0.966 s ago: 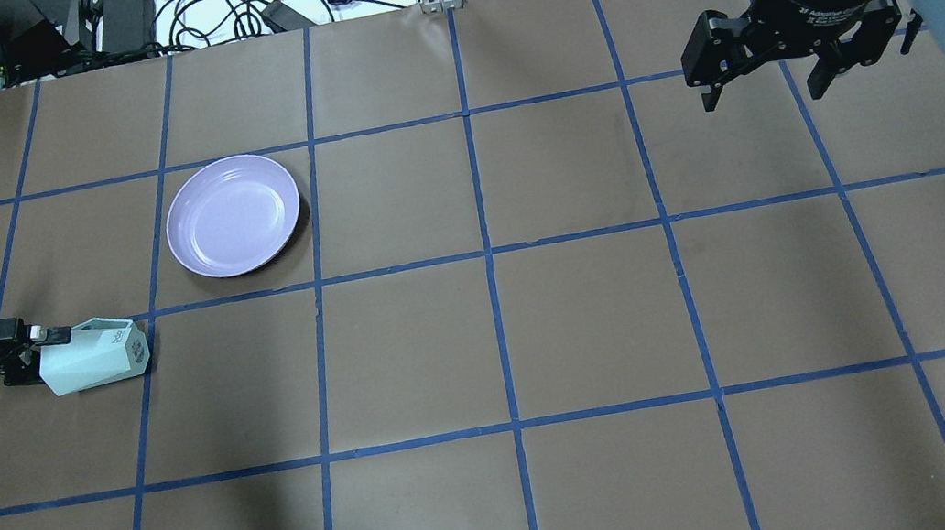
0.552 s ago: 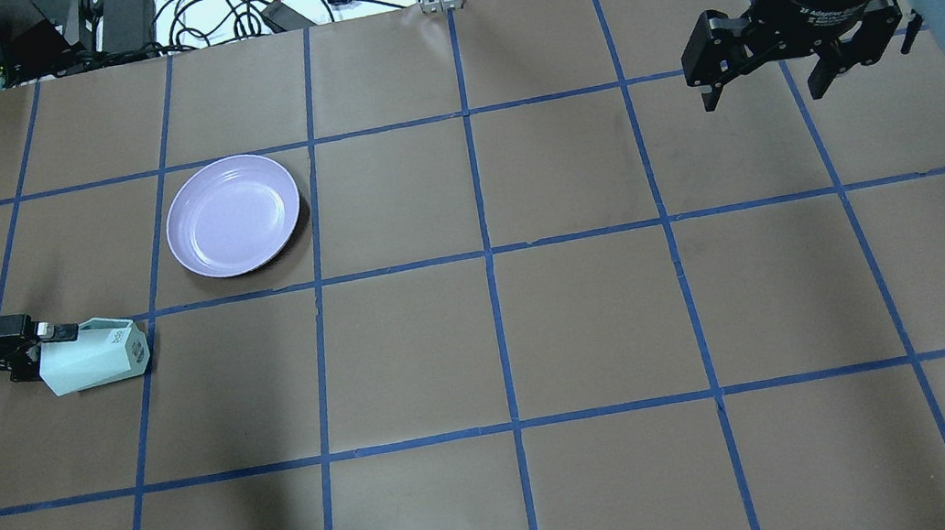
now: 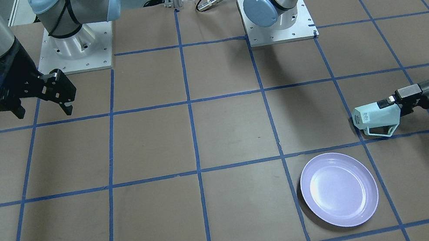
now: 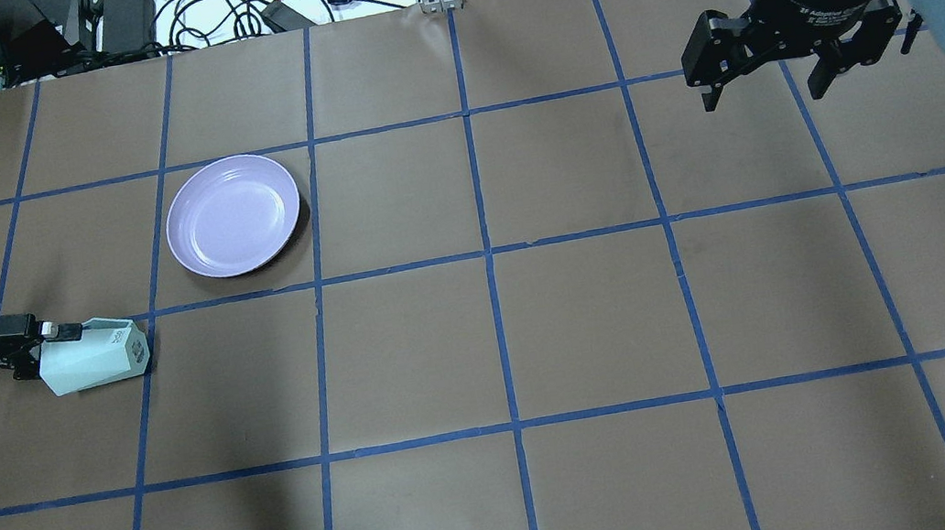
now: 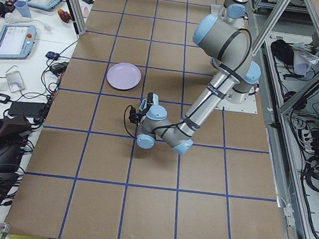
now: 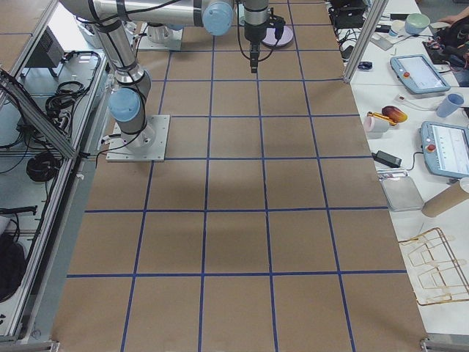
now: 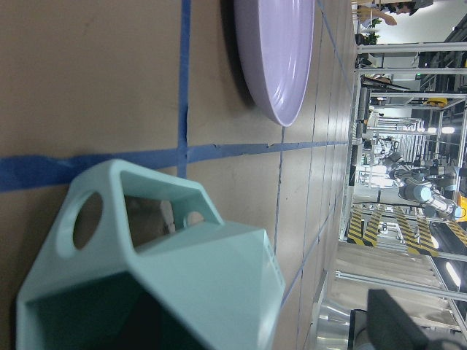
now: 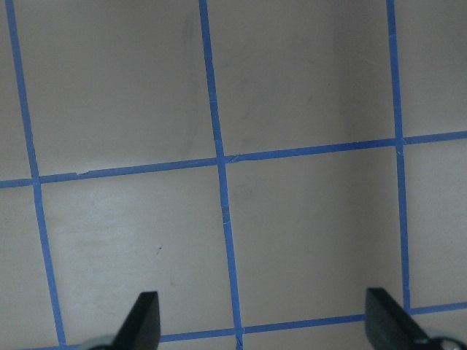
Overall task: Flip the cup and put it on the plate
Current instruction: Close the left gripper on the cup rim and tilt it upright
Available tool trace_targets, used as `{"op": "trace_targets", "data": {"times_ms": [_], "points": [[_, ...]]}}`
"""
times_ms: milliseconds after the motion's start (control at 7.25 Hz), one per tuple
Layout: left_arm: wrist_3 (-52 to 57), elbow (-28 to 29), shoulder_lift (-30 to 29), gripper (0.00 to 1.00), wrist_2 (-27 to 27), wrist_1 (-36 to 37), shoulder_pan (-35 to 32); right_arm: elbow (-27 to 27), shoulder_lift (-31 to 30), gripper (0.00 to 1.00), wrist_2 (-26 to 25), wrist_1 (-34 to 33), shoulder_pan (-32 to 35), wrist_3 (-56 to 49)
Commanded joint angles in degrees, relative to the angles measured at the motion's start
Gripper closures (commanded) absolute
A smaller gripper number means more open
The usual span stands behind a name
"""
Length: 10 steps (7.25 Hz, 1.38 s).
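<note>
1. Over the last second the left fingers [image 4: 66, 332] have eased slightly further onto the small mint-green faceted cup [image 4: 102, 359]. The cup itself has not shifted.
2. It lies on its side on the brown paper worktop [image 4: 592, 322], base pointing away from the arm, near the round glossy lavender plate [image 4: 233, 215].
3. The left fingers are just starting to close on the cup's rim wall, with the inner finger hidden.
4. This looks like the grip being seated, so the turn upright and the carry to the plate remain.
5. The right fingers [image 4: 711, 88] hang spread wide and empty, well apart.
</note>
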Motion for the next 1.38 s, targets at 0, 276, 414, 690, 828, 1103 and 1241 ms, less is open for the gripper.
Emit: {"op": "trace_targets", "data": {"times_ms": [0,276,414,690,828,1103,1241], "points": [[0.3,0.0,0.0,0.06,0.0,0.0,0.0,0.0,0.0,0.0,0.0,0.0,0.0,0.0],[1.2,0.0,0.0,0.52,0.0,0.4,0.1,0.0,0.1,0.0,0.1,0.0,0.0,0.0],[1.1,0.0,-0.1,0.77,0.0,0.4,0.1,0.0,0.1,0.0,0.1,0.0,0.0,0.0],[1.0,0.1,-0.1,1.0,-0.1,0.3,0.1,0.0,0.0,0.0,0.0,0.0,0.0,0.0],[1.0,0.1,-0.1,1.0,-0.3,0.3,0.1,0.0,0.0,0.0,0.0,0.0,0.0,0.0],[0.8,0.1,-0.1,1.0,-0.7,0.3,0.1,0.0,0.0,0.0,0.0,0.0,0.0,0.0],[0.8,0.1,-0.1,1.0,-0.7,0.3,0.1,0.0,0.1,0.0,0.0,0.0,0.0,0.0]]}}
